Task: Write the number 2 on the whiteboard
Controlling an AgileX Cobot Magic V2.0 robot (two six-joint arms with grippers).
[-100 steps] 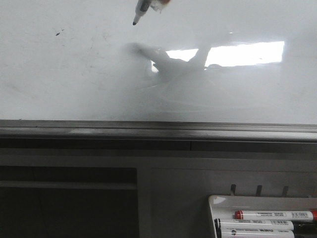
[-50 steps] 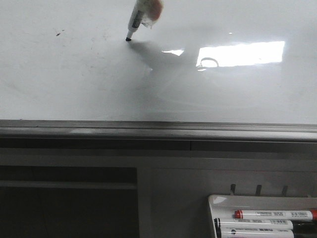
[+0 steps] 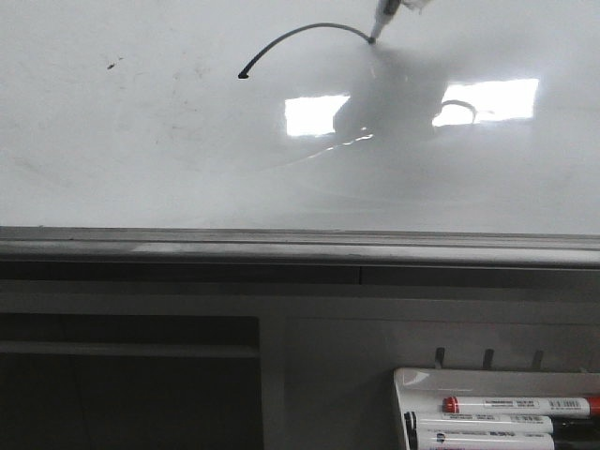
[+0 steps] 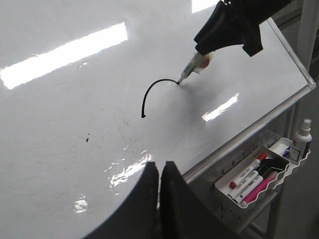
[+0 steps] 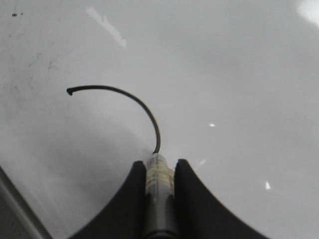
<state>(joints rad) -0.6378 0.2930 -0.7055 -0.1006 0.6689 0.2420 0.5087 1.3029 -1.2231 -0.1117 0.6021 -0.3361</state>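
The marker (image 5: 158,172) looked light, stiff and slick-barrelled, best held low near the nib, as the right fingers (image 5: 185,186) did, clamped on its barrel. Just beyond their tips the nib touched the whiteboard (image 5: 239,74), hard and glossy, likely to let the tip skate. From there the number 2 (image 5: 127,102), only its curved top drawn, arced away. The left fingers (image 4: 159,199) were pressed together, holding nothing, well short of the stroke

Marker (image 3: 383,14) tip on whiteboard (image 3: 141,159), above tray (image 3: 422,380).
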